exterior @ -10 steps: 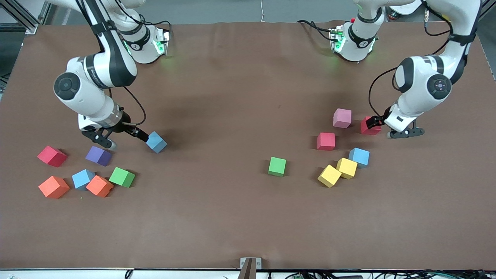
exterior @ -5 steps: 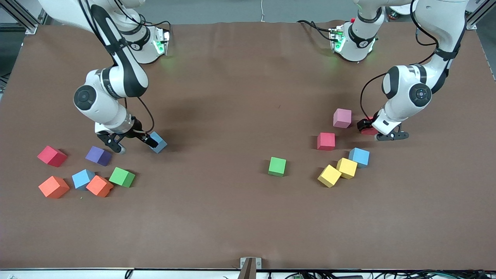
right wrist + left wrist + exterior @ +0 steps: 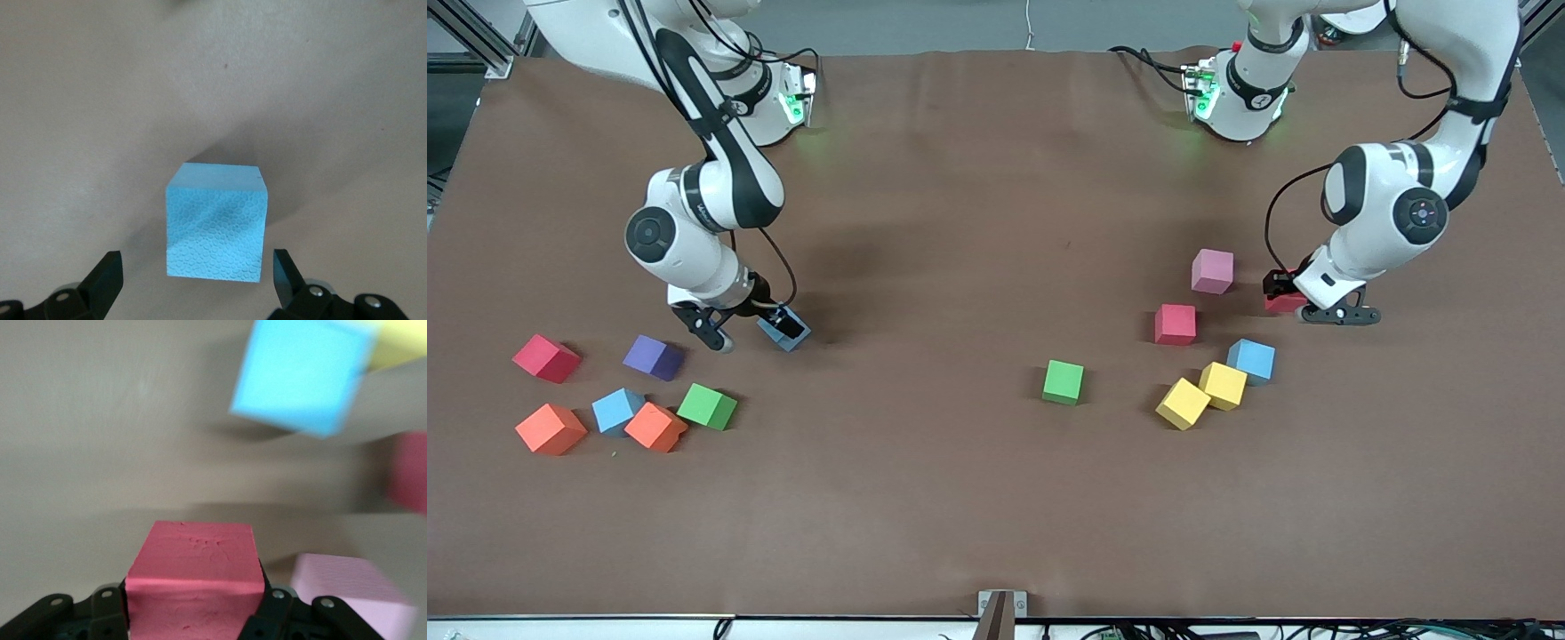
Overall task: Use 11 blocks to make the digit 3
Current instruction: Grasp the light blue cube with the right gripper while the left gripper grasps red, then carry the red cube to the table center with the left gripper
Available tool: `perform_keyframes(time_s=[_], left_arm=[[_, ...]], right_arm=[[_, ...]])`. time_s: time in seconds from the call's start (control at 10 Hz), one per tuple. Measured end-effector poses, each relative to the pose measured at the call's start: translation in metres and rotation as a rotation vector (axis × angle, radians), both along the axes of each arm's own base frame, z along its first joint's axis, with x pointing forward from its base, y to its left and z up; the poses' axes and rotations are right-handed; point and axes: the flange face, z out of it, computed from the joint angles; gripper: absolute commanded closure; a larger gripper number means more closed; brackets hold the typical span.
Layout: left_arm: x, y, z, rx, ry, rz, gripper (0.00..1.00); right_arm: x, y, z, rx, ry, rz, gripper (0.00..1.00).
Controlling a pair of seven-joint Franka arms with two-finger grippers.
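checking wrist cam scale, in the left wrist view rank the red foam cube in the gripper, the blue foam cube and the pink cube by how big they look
1. Red foam cube, held in the left gripper, looks largest.
2. Blue foam cube comes next.
3. Pink cube shows least, but the frame edge crops it, so its place against the blue one is unsure.

Nearness enlarges the red cube.

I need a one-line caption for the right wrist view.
Right gripper open above a blue cube resting on the brown table.
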Motion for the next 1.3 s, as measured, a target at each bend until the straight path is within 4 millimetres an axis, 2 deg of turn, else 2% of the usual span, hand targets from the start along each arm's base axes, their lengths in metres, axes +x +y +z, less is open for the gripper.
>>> perform_keyframes(time_s=[0.1,0.2,0.3,0.5,0.7,0.8,1.0,1.1,1.3], left_arm=[[0.01,-0.036,0.045,0.008,-0.004,0.017,0.78],[0.011,-0.083,0.078,0.008,-0.016,0.053,0.78],[0.005,-0.132,0.091,-0.005,-0.024,0.087,0.77],[-0.021,-0.221,0.088,-0.044,0.002,0.13,0.77],[-0.049,-0.31,0.075,-0.083,0.035,0.162,0.76],[-0.067,-0.353,0.062,-0.097,0.039,0.164,0.76],[-0.112,-0.42,0.022,-0.083,0.008,0.162,0.76],[-0.135,-0.443,-0.002,-0.063,-0.009,0.157,0.76],[-0.166,-0.467,-0.047,-0.026,-0.02,0.135,0.75]], right_arm=[[-0.004,-0.001,-0.004,-0.002,0.008,-0.001,0.01],[-0.007,-0.002,-0.007,-0.004,0.013,-0.002,0.01],[-0.008,-0.003,-0.009,-0.005,0.012,-0.004,0.01],[-0.012,-0.006,-0.013,-0.006,-0.041,-0.012,0.01],[-0.017,-0.009,-0.018,-0.007,-0.076,-0.017,0.01],[-0.017,-0.008,-0.018,-0.007,-0.087,-0.017,0.01],[-0.018,-0.001,-0.018,-0.005,-0.096,-0.003,0.01],[-0.019,0.003,-0.019,-0.005,-0.097,0.003,0.02],[-0.021,0.004,-0.026,-0.007,-0.087,0.003,0.02]])
